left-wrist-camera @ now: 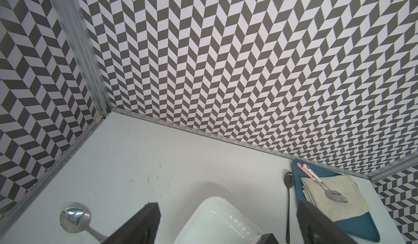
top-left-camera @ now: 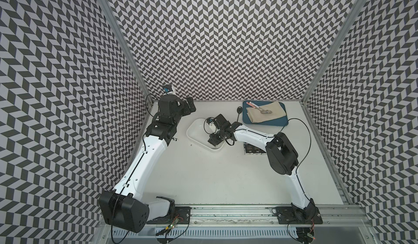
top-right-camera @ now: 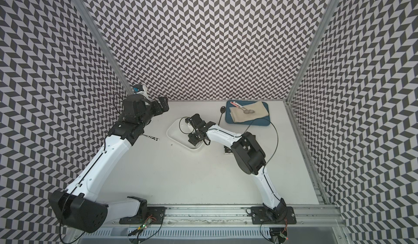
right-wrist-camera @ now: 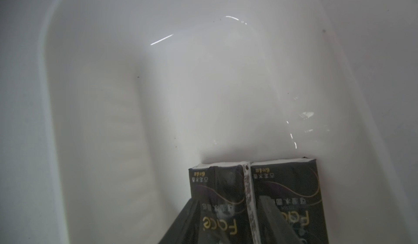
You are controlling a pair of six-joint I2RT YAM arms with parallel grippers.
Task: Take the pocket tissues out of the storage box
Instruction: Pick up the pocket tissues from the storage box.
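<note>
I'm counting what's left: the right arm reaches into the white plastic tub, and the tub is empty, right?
Not empty: the right arm reaches into the white plastic tub, and glossy black tissue packets lie in it, as the right wrist view shows.

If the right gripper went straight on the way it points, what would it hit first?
Most likely the glossy black pocket tissue packet lying in the white plastic storage box: the right gripper points at it, fingers apart either side, though depth is unclear.
</note>
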